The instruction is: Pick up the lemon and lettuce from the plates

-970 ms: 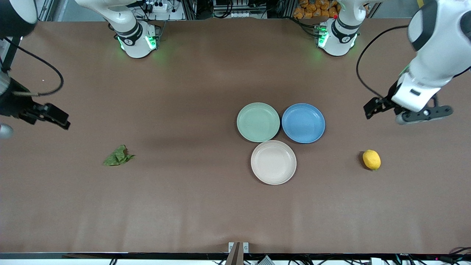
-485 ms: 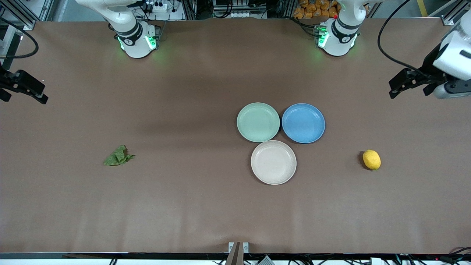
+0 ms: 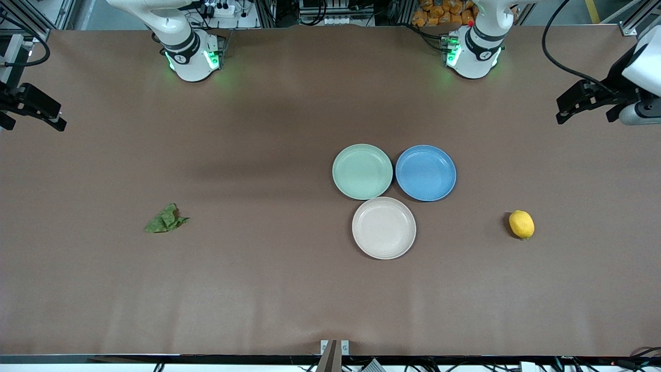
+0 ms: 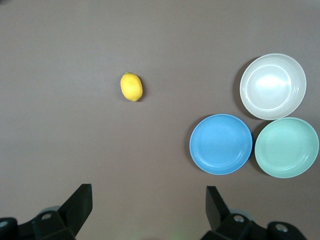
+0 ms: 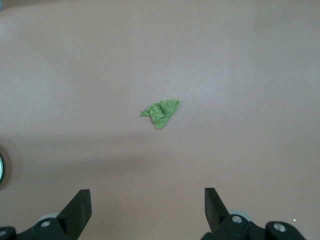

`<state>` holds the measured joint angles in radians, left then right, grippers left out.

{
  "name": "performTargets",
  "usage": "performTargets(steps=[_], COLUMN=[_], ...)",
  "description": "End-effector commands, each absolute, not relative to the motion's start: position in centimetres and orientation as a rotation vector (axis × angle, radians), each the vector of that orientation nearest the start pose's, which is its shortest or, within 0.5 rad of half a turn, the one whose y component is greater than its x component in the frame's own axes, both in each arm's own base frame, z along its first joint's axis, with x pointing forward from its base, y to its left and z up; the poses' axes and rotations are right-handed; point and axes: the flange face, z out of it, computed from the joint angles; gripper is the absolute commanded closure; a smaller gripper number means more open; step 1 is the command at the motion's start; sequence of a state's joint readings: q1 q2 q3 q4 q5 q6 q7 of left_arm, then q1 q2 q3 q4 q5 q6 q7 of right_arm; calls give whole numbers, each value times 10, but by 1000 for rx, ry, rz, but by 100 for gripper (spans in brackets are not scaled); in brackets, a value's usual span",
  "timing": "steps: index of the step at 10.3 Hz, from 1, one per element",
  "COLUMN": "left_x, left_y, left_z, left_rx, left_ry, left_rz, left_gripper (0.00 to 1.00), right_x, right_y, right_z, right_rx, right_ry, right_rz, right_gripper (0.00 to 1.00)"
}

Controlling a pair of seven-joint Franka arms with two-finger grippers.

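A broad brown bench (image 3: 289,289) runs beneath me, with my two white bases standing along the edge farthest from the front camera, each lit green at its foot.

Three round plates cluster near the middle of the bench, leaning a little toward my left arm's end. The mint green plate (image 3: 362,171) and the blue plate (image 3: 426,172) sit side by side, touching or nearly so, the blue one toward my left arm's end. The beige plate (image 3: 383,228) lies nearer the front camera, tucked just under the gap between the other two. All three plates are bare.

The lemon (image 3: 521,224) rests on the bench itself, well apart from the plates toward my left arm's end, about level with the beige plate. The lettuce (image 3: 166,219) lies crumpled on the bench well away toward my right arm's end, also off any plate.

My left hand (image 3: 591,106) hangs in the air over the bench's edge at my left arm's end, released, its fingers (image 4: 77,206) spread wide with nothing between them. My right hand (image 3: 31,109) hangs over the opposite end of the bench, likewise released and holding nothing, its fingers (image 5: 77,210) set far apart with the lettuce in its wrist view.
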<state>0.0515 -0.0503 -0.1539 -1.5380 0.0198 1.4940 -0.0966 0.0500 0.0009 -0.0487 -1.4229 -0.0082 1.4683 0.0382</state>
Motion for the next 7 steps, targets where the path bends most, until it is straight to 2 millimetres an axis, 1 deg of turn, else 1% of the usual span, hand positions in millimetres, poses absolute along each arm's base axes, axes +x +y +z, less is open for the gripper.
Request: performTargets(steps=[1,7], left_x=[527,526], left_y=[-56,-66], left_z=[665,664], left_rx=[-3124,-3137], left_ry=[65,89], left_rz=[25,32], left_gripper=[0,0], right_x=[535,539], right_y=[-8,-9], right_z=[672,667], right_rx=[-3128,-3128], right_ry=[53,61], right_rz=[-31,-21], right_gripper=[0,0])
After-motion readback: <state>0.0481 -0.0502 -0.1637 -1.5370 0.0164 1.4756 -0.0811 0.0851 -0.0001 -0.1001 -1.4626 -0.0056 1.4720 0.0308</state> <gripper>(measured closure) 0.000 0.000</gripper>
